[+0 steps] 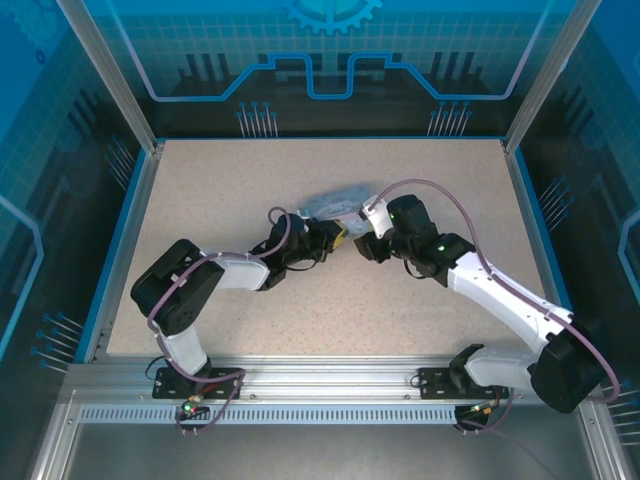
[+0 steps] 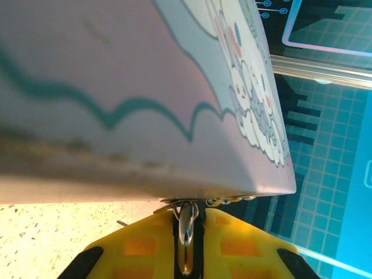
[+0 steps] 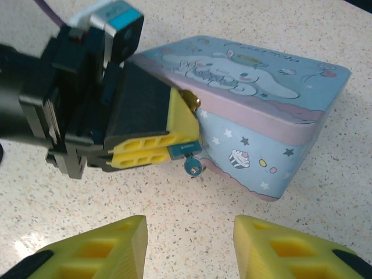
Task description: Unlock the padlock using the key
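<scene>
Your left claw (image 3: 174, 149) is gripping with its yellow fingers pressed together on a small dark blue-grey block at their tips. Judging by where it is sitting, that block is the padlock (image 3: 185, 149). In the left wrist view, the same fingers (image 2: 232, 244) are closing on a thin silvery metal loop right under the tin's edge.

A tiny round metal piece (image 3: 193, 167) is hanging just below the padlock. It may be the key or its ring; the frames are too small to tell which. A small brassy fitting (image 3: 190, 100) is glinting at the tin's edge just above the left claw.

Your right claw (image 3: 190, 244) is hovering with its fingers spread and nothing between them. It is facing the left claw from nearby, over bare bench (image 3: 174, 203).

The pale blue cartoon tin (image 3: 273, 110) is lying on the speckled bench, and the padlock is sitting against its front wall.

The left claw seems to be gripping the padlock so that it is not swinging, with its lower end turned toward the open right claw. That is likely leaving the right claw free to take the key and line it up. From above, both claws are meeting beside the tin (image 1: 335, 205) at mid-bench.
</scene>
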### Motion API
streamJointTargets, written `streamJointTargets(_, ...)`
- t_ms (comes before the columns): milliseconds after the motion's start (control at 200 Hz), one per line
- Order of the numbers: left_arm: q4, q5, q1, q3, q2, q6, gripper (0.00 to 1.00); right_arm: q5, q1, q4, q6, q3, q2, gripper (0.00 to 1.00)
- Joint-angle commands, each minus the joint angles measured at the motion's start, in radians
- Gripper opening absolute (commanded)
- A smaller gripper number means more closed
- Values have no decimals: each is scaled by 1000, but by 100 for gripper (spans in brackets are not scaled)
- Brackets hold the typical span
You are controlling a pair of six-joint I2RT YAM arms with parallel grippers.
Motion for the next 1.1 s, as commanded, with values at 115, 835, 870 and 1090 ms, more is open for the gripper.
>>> streamJointTargets(115,-96,69,14,66,-56,35,0,111,85,-8,-93,17,106,45)
streamJointTargets(835,-142,110,27,100,-52,51,0,185,92,82,-134,66,250,45)
streamJointTargets(870,-142,110,27,101,-52,50,0,187,89,84,-135,68,255,44)
streamJointTargets(1090,-149,115,27,104,-51,54,0,198,74,95,-135,77,283,39)
